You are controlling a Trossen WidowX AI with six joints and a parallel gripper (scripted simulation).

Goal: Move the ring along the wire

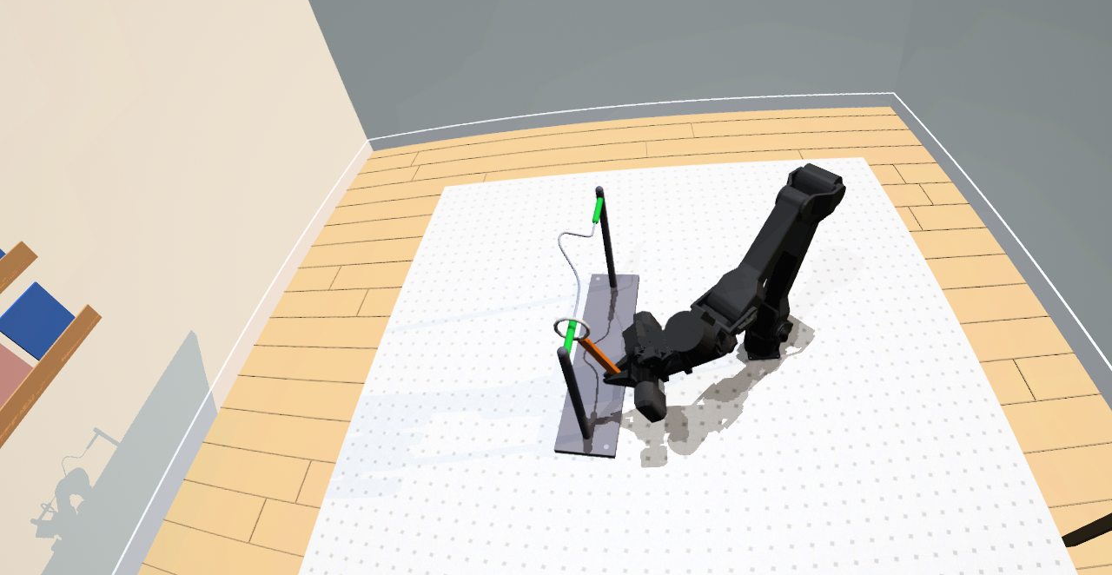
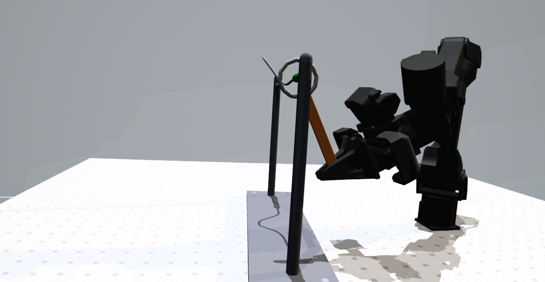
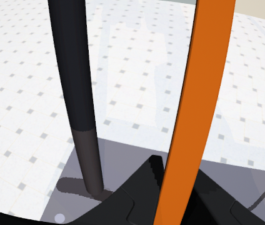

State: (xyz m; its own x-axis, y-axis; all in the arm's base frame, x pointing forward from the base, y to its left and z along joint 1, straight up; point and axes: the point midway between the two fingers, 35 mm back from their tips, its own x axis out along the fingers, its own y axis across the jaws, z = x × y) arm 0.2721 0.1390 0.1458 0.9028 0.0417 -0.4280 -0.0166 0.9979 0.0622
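My gripper (image 1: 614, 375) (image 2: 328, 168) (image 3: 167, 167) is shut on the lower end of the orange handle (image 1: 599, 355) (image 2: 320, 131) (image 3: 205, 78), which slants up to the ring. The ring (image 1: 556, 329) (image 2: 280, 77) is around the wire at the near green part (image 1: 569, 340) (image 2: 295, 77), by the near post (image 1: 573, 396) (image 2: 300, 165) (image 3: 73, 69). That post hides part of the ring in the exterior view. I see no contact with the thin grey wire (image 1: 578, 284) (image 2: 269, 66). The far green part (image 1: 597, 210) (image 2: 277, 85) is by the far post (image 1: 607, 241) (image 2: 273, 139).
The grey base plate (image 1: 571, 432) (image 2: 266, 242) (image 3: 123, 156) carries both posts. The grey wire bends sideways and up between them. The near post stands left of the handle in the wrist view. My arm reaches in from the right in the top and exterior views.
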